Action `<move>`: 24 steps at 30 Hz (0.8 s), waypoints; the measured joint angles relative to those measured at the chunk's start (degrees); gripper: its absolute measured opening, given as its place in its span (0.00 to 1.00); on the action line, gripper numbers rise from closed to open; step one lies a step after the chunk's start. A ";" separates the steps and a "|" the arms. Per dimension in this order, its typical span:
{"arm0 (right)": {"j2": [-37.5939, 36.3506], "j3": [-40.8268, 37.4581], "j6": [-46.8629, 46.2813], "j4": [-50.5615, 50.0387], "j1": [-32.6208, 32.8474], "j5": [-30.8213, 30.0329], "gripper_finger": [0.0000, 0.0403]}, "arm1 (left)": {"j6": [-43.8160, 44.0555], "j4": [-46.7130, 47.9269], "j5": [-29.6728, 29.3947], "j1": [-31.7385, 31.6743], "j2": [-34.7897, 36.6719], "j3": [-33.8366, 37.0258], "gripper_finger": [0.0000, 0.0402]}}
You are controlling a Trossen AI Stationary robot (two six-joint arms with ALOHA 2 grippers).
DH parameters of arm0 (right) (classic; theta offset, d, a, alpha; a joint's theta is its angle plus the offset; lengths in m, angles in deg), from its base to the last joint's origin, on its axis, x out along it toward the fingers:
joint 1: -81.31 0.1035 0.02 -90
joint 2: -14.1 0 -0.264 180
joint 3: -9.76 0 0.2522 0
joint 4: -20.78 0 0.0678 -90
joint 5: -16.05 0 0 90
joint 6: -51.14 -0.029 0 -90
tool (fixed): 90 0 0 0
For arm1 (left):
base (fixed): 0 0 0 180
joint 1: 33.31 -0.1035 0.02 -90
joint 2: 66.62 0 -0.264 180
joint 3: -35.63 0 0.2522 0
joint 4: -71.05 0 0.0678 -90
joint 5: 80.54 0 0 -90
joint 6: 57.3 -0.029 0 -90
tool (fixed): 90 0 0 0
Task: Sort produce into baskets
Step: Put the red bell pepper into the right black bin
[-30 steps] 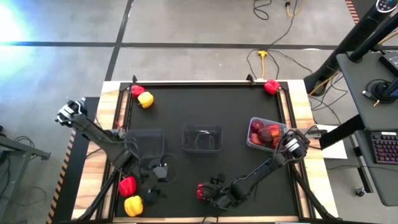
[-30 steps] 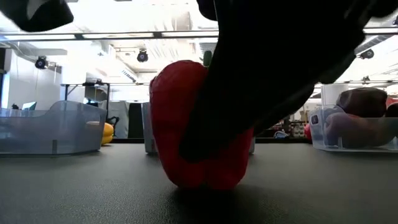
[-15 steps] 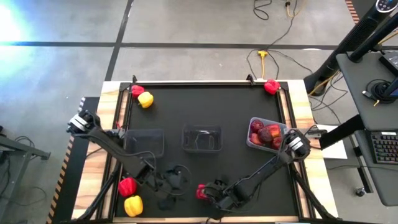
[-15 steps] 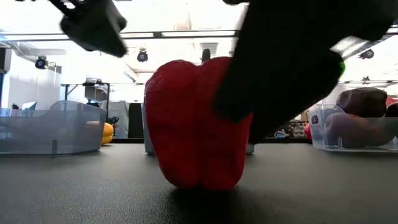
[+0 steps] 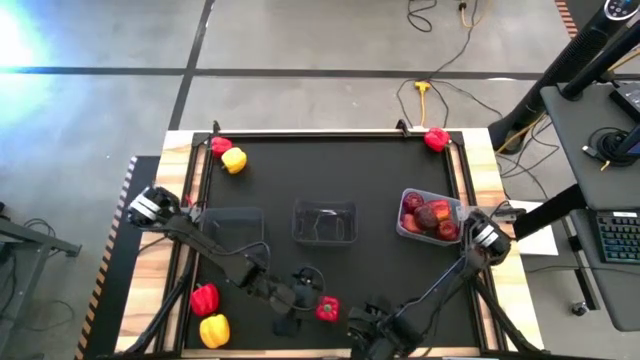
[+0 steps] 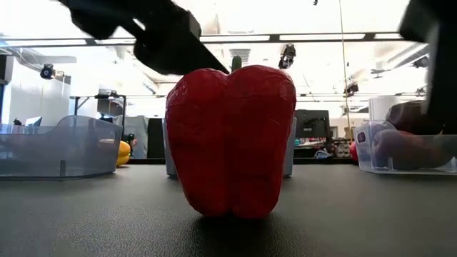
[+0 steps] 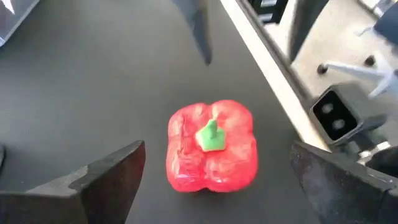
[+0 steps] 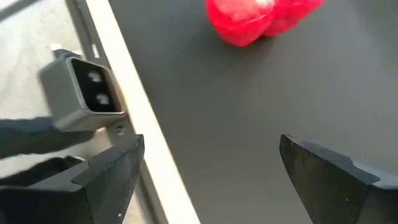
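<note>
Red pepper [image 5: 327, 309] stood upright on the worktop [image 5: 380, 180] near the front edge, stem up. Left claw [image 7: 211, 180] hovered over it, fingers apart, not touching. Right claw [image 8: 208, 180] sat just beside, fingers apart, holding nothing.

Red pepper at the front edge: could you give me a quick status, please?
Left gripper open, beside red pepper, not touching. Right gripper open, clear of it. Pepper upright on the mat. Nothing in the way.

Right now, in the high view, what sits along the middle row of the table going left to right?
Empty left basket → empty middle basket → right basket holding dark apples.
</note>
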 joint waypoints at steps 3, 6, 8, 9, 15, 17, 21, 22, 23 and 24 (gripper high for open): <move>0.00 0.13 -2.49 0.05 0.91 -0.04 0.91 | -1.86 -2.29 0.02 -0.21 -2.13 -1.49 0.95; 0.00 0.07 -3.69 0.11 1.46 -0.04 0.91 | -2.28 -3.30 -0.06 -0.38 -4.00 -3.34 0.95; 0.00 0.04 -3.69 0.18 1.63 -0.04 0.91 | -2.25 -2.83 -0.05 -0.49 -5.39 -4.27 0.95; 0.00 0.04 -3.68 0.18 1.66 -0.04 0.91 | -2.25 -2.82 0.08 -0.54 -6.05 -4.71 0.94; 0.00 0.04 -3.17 0.11 1.64 -0.10 0.91 | -1.28 -3.08 0.31 -0.81 -8.69 -6.51 0.94; 0.00 0.02 -2.58 0.14 1.66 -0.26 0.91 | -1.11 -2.97 0.31 -0.97 -9.38 -6.62 0.94; 0.02 -0.09 -1.88 0.10 1.65 -0.25 0.91 | -1.13 -3.09 -0.81 -1.63 -10.67 -6.53 0.94; 0.02 -0.09 -1.46 0.10 1.65 -0.24 0.91 | -1.13 -2.91 -1.57 -1.74 -11.24 -6.45 0.94; 0.02 -0.09 -0.79 0.14 1.64 -0.26 0.91 | -1.13 -2.49 -1.64 -1.76 -11.91 -6.36 0.94; 0.02 -0.09 -0.53 0.11 1.66 -0.26 0.91 | -1.11 -2.35 -1.64 -1.82 -12.45 -6.30 0.94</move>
